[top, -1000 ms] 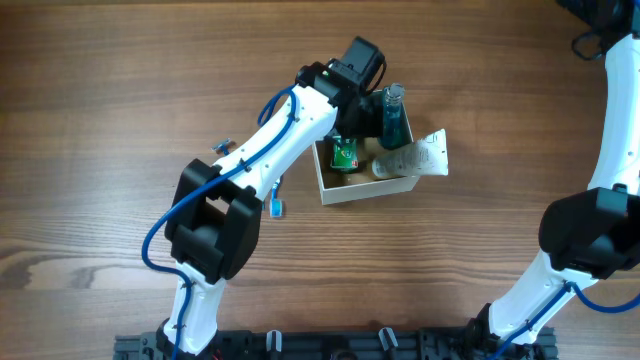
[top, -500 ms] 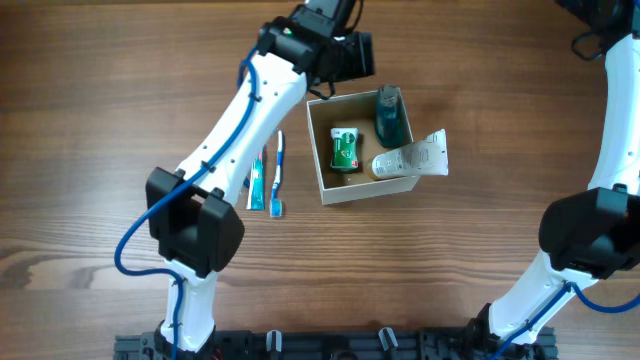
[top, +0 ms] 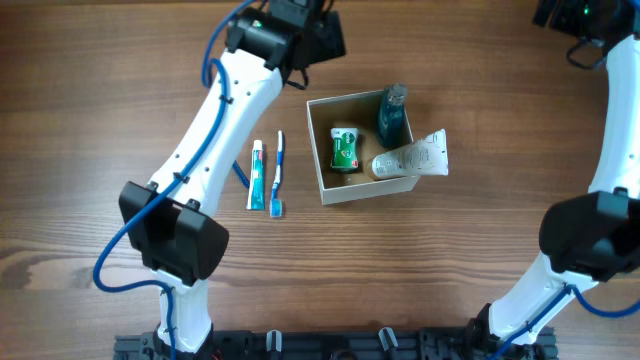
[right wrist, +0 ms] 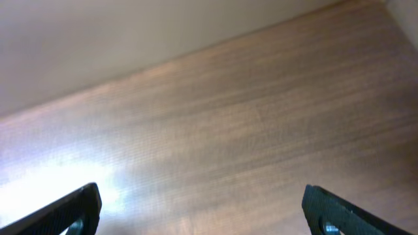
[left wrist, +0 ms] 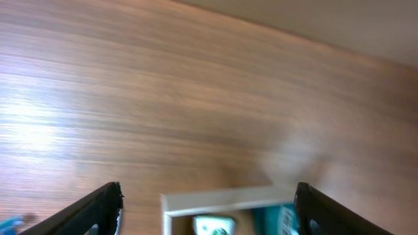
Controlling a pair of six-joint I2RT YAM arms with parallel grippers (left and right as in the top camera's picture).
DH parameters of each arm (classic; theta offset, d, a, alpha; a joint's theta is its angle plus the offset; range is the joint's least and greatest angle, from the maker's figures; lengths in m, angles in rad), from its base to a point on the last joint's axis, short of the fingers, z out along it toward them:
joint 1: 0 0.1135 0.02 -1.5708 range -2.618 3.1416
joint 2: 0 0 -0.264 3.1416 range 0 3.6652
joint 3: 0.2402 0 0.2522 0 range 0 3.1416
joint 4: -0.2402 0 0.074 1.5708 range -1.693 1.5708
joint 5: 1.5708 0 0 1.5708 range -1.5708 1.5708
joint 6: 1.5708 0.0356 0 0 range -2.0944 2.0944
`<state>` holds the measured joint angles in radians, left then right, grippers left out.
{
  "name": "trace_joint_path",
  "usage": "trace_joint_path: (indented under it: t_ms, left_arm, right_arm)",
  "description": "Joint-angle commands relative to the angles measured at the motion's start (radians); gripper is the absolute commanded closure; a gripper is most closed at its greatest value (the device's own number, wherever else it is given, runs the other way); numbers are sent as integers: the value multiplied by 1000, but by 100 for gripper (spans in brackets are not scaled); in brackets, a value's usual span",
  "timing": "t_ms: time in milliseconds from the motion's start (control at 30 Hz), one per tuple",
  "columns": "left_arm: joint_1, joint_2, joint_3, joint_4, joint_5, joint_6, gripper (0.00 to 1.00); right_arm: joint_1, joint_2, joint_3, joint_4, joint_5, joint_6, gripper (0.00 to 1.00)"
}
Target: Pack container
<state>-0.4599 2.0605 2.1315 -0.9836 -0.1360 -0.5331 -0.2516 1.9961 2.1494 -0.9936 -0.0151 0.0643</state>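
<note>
— Where is the left end effector point(top: 318, 38)?
— Off the far-left corner of the container point(top: 365, 192), fingers apart and empty. The container sits on the bench point(top: 100, 100), partly filled.
— Next?
— Probably the toothbrush point(top: 278, 172) left of the container: descend square across its handle, then close.

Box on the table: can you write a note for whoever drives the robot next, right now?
Left hand: open, empty, over the table near the box.
Right hand: open, empty, away from the box.
Done: green tube and teal bottle in the box; white tube lies over its right wall, sticking out.
To do: blue toothbrush and a slim teal item lie on the table left of the box.
</note>
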Motion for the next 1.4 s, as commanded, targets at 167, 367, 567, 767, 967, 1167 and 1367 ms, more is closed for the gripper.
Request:
trace_joint_path:
  t_ms: [167, 367, 567, 767, 967, 1167, 1367]
  left_arm:
    - [118, -26, 23, 69, -223, 5, 0]
    - [205, -26, 23, 90, -224, 4, 0]
    - [257, -26, 23, 90, -224, 4, 0]
    - [273, -25, 23, 94, -225, 5, 0]
    - [295, -19, 22, 93, -237, 5, 0]
    - [327, -19, 22, 87, -237, 5, 0]
    - [364, -19, 22, 15, -222, 5, 0]
  right_arm:
    - [2, -235, 15, -194, -103, -150, 0]
    - [2, -274, 15, -369, -165, -140, 0]
    - [2, -272, 15, -597, -266, -142, 0]
    - [20, -278, 9, -614, -458, -143, 0]
    - [42, -278, 8, -595, -417, -140, 0]
    - [42, -278, 8, -532, -272, -141, 0]
    - [42, -278, 8, -499, -240, -140, 0]
